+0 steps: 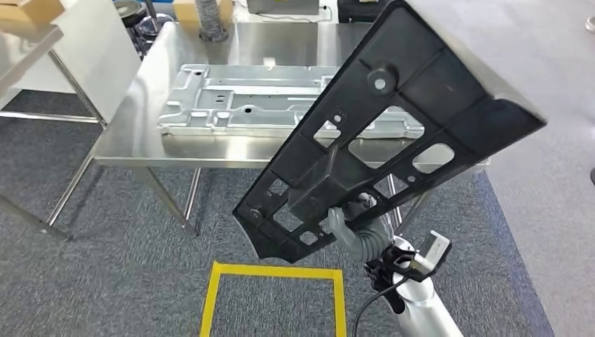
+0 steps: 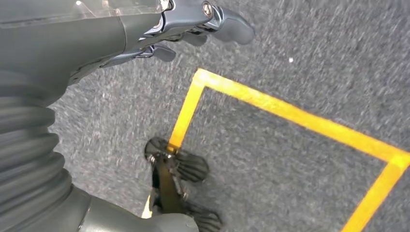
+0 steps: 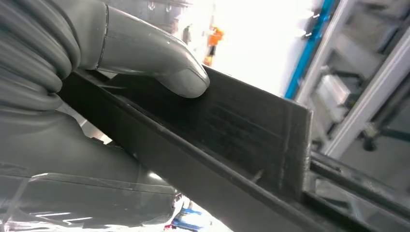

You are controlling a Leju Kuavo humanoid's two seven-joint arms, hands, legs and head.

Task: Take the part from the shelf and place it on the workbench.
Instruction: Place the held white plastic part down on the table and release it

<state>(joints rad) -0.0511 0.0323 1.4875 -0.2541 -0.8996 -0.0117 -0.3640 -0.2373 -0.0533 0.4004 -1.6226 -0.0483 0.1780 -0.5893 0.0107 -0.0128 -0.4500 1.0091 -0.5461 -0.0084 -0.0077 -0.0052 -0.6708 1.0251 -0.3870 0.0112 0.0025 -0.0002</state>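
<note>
A large black plastic part (image 1: 379,126), ribbed and full of cut-outs, is held up in the air in front of the steel workbench (image 1: 140,112). My right hand (image 1: 347,217) grips it near its lower edge; in the right wrist view the grey thumb (image 3: 164,63) presses on the black part (image 3: 232,130). The part tilts up and to the right, covering the bench's right half. My left hand (image 2: 193,24) hangs over the grey carpet with its fingers loosely apart and nothing in them.
A flat silver metal panel (image 1: 238,98) lies on the workbench. A yellow taped square (image 1: 273,295) marks the carpet before the bench. A second metal table (image 1: 28,49) stands at the far left, and a ribbed hose (image 1: 210,21) rises at the bench's back.
</note>
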